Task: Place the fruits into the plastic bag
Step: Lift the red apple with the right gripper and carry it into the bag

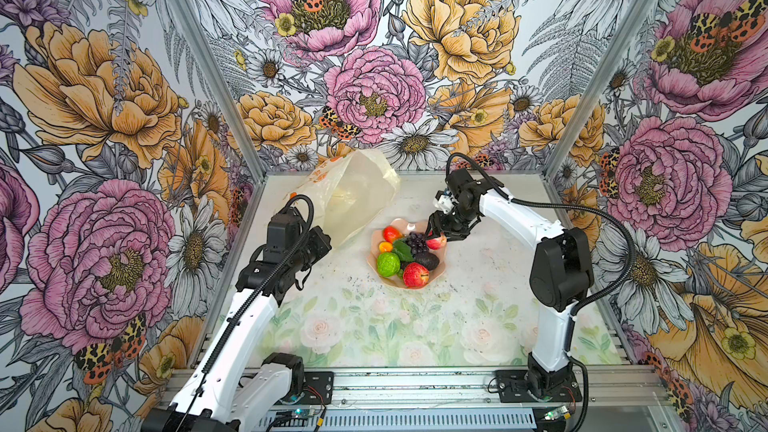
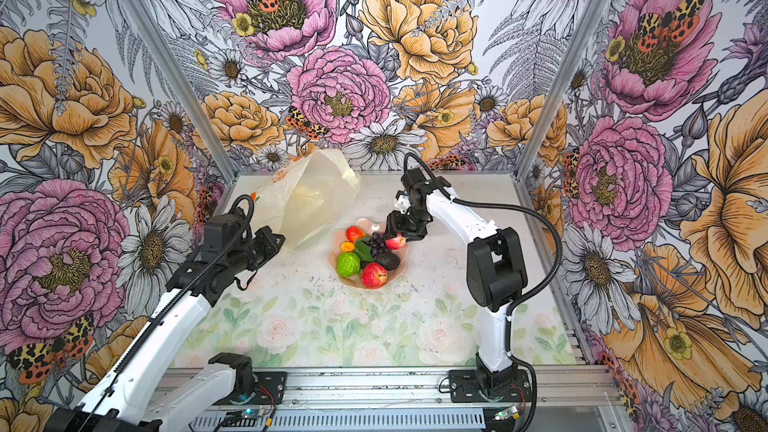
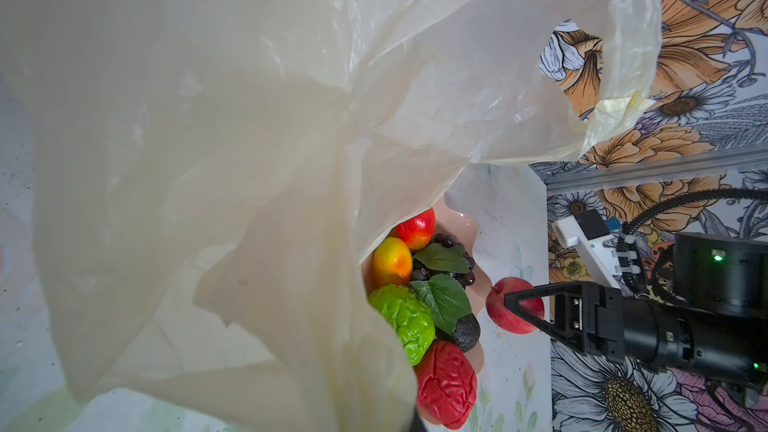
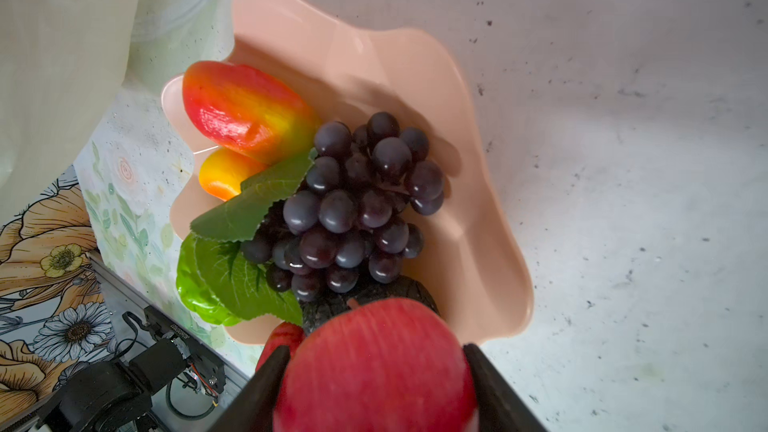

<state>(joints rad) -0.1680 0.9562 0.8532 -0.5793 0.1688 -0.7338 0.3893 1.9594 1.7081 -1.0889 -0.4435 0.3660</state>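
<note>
My right gripper (image 1: 434,235) pinches a red apple (image 3: 512,305) just above the pink bowl (image 4: 490,201), where the other fruits (image 1: 388,264) lie. My left gripper (image 1: 326,244), jaws pressed together, holds the plastic bag (image 1: 353,201) raised beside the bowl.

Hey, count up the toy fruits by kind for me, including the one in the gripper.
red apples: 2
red-orange fruit: 1
small orange-yellow fruit: 1
purple grape bunch: 1
avocado: 1
lime-green fruit: 1
Total: 7
</note>
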